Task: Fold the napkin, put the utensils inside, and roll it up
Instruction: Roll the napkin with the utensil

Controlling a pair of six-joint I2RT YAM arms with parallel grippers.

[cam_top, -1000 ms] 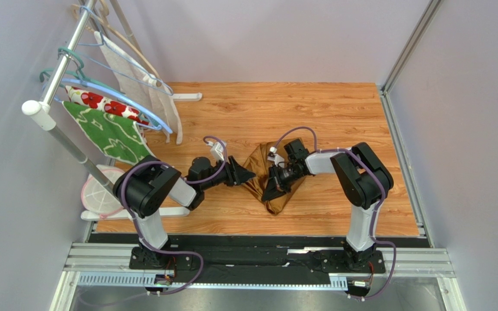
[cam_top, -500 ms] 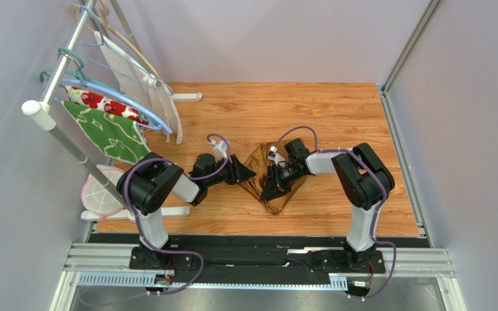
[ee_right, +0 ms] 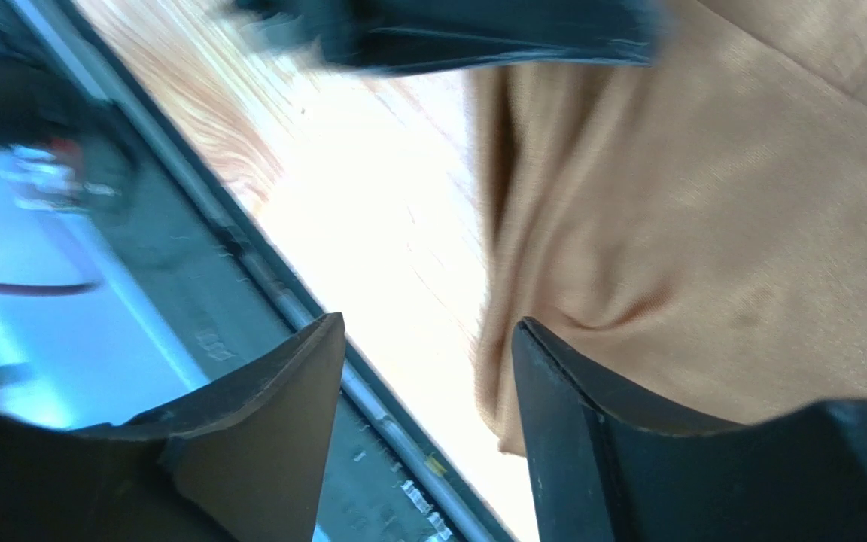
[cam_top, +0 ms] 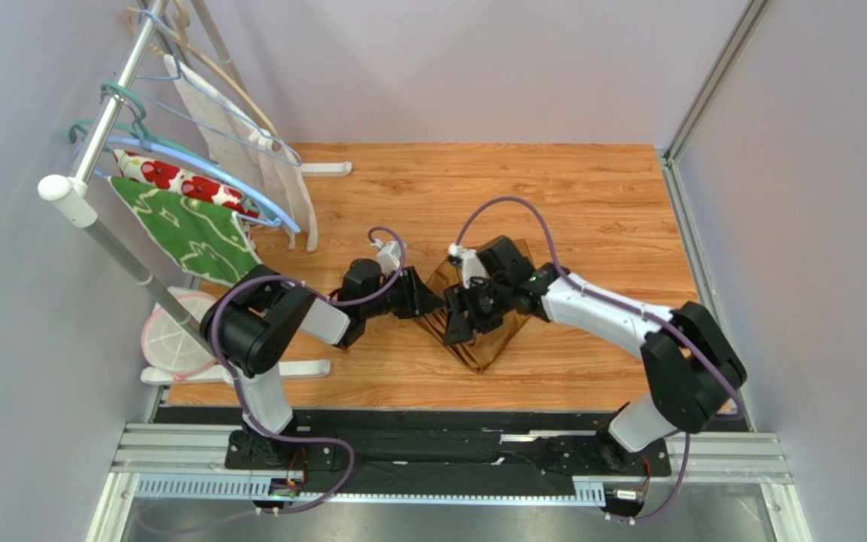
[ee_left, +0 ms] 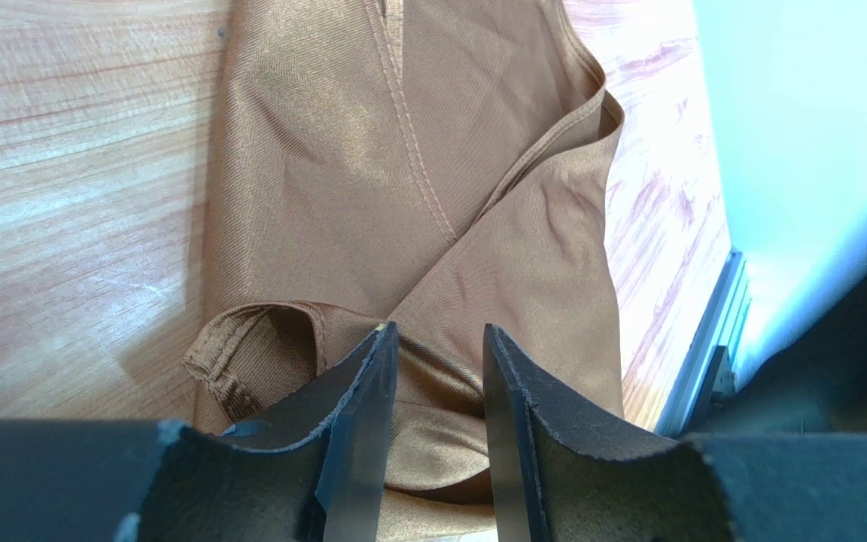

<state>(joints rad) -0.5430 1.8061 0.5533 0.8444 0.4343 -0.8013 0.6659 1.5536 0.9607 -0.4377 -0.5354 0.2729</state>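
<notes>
On the wooden table, the crumpled napkin lies bunched between our two arms. Our left gripper has its fingers a narrow gap apart with cloth between the tips, and we cannot tell whether they pinch it. Our right gripper is spread wide, the napkin under one tip.

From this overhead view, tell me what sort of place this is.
Probably a robot test cell: plain walls box in a wood-grain table, a metal rail anchors the arms, and a rack holds hung cloths.
</notes>
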